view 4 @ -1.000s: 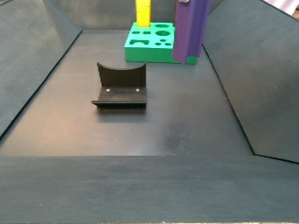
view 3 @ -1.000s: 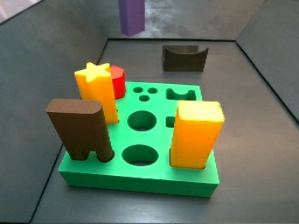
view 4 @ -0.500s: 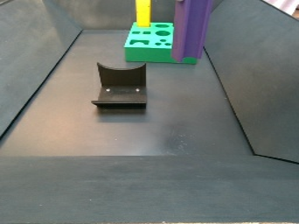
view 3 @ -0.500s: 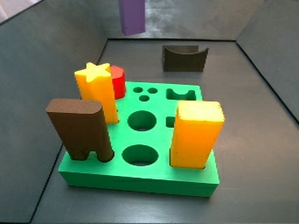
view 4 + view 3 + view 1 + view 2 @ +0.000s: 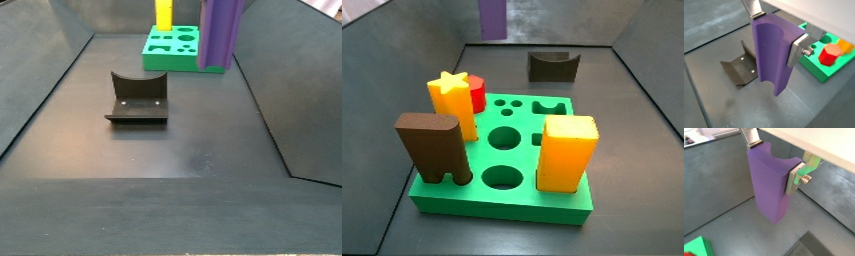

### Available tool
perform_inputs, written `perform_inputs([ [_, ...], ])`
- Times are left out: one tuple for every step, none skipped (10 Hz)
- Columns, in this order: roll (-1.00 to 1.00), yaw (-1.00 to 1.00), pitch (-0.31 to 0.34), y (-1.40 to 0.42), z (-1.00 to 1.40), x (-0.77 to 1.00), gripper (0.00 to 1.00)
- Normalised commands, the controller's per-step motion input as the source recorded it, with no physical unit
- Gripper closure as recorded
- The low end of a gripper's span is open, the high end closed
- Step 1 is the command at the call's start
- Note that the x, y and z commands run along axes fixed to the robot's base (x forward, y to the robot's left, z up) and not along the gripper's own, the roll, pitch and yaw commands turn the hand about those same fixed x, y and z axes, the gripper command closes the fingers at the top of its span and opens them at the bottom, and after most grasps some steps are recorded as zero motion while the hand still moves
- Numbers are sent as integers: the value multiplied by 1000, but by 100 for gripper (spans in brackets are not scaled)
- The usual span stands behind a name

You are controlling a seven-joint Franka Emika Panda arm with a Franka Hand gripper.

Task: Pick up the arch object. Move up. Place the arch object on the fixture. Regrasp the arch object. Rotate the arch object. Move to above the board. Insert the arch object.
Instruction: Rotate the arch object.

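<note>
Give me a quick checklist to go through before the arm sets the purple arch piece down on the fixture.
1. Grip: gripper shut on the arch object, finger plates on both sides. Ok.
2. Arch object off the floor, hanging upright in both wrist views. Ok.
3. Fixture scoop holds nothing. Ok.
4. Arch object directly over the fixture: it looks offset in a side view. Not ok.
5. Board and its pegs stand apart from the fixture. Ok.
6. Notch facing the right way for the scoop: cannot tell.
</note>
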Motion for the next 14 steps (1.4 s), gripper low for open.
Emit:
perform_inputs([
  [-160, -336, 72, 16, 24, 4, 100],
  [-159, -225, 71, 16, 25, 4, 100],
  [-359, -155, 70, 0, -1000, 0, 100],
  [-355, -115, 56, 2, -1000, 7, 100],
  [-299, -85, -5, 14, -1000, 19, 100],
  [-251, -70, -35, 17, -1000, 10, 100],
  [-216, -60, -63, 18, -1000, 0, 100],
  [-189, -58, -81, 26, -1000, -8, 100],
  [-159, -54, -81, 30, -806, 1, 100],
  [-139, -51, -70, 29, -616, 6, 100],
  [-118, -51, -64, 30, -432, 10, 100],
  [-96, -49, -61, 30, -252, 8, 100],
  [-89, -50, -61, 30, -195, 7, 100],
  [-88, -49, -43, 26, -185, -17, 100],
])
